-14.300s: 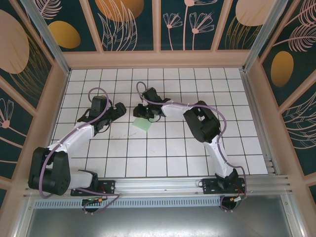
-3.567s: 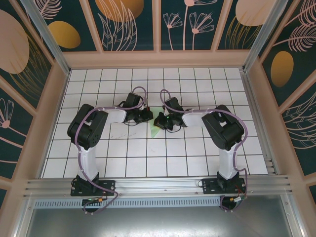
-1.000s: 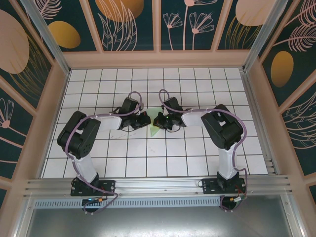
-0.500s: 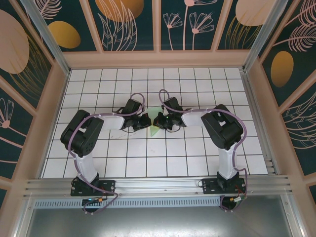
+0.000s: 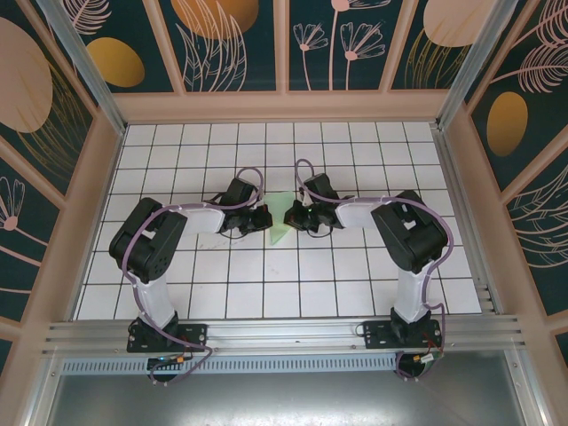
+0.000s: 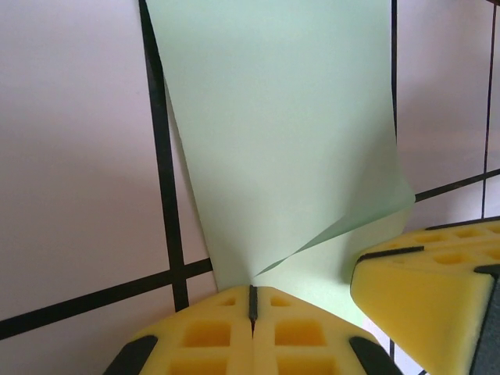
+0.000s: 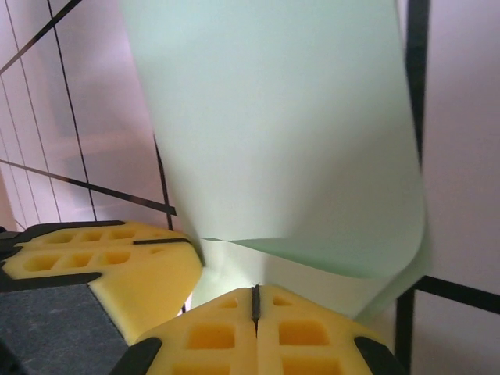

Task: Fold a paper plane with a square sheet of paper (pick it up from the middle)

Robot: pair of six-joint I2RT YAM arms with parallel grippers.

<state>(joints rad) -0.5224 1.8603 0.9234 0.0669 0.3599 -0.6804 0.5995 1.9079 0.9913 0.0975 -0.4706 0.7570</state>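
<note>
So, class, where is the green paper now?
In the top view the sheet of paper sits near the middle of the table, pinched between the shut left gripper on its left and right gripper on its right.

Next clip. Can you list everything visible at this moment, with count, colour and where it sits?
paper sheet: one, pale mint green, partly folded and curling, mid-table between the two claws
table: one, white tiles with black grid lines, under everything
wall panels: several, dark teal with peach and gold plant prints, around the far and side edges
rail: one, silver metal, along the near edge by the arm bases
left arm: one, black and white with a purple cable, reaching in from the left
right arm: one, same colours, reaching in from the right
left claw: one, yellow pads, shut on the paper sheet
right claw: one, yellow pads, shut on the paper sheet
</note>
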